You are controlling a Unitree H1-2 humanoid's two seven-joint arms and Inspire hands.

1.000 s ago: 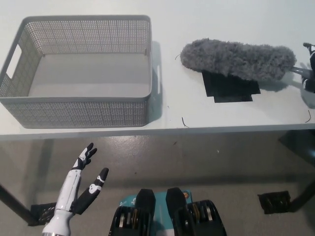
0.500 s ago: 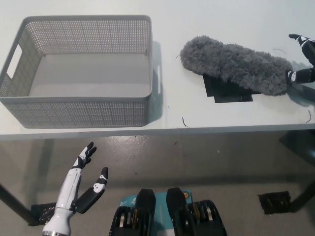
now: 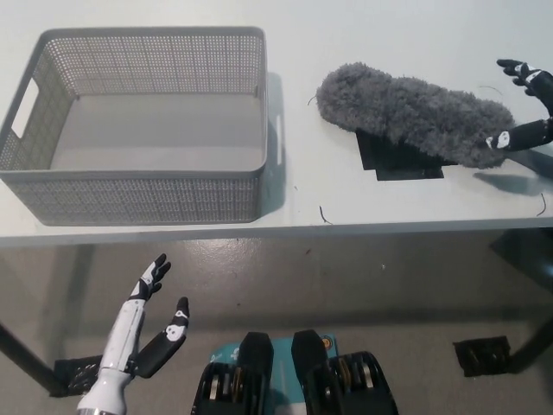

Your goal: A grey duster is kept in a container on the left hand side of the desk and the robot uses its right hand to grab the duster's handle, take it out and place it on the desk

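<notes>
Grey duster (image 3: 406, 108) lies flat on the white desk (image 3: 328, 194), out of the container (image 3: 147, 35). Its fluffy body stretches away from the black right hand (image 3: 525, 132) towards the container. Part of it rests on a black patch (image 3: 402, 162) on the desk. I cannot see the handle.

The right hand is at the far right edge of the desk, right at the near end of the duster. Its fingers (image 3: 517, 69) are spread wide apart and it is not holding anything. One finger reaches up and away from the duster. Another one, with a white tip, points at the fluffy end and looks like it just touches it. Only a little bit of the arm shows.

The grey container sits on the desk well away from the right hand, on the other side of the duster.

The white left hand (image 3: 143, 324) hangs low, down below the front edge of the desk. Its fingers are apart too, pointing up, and it holds nothing
</notes>
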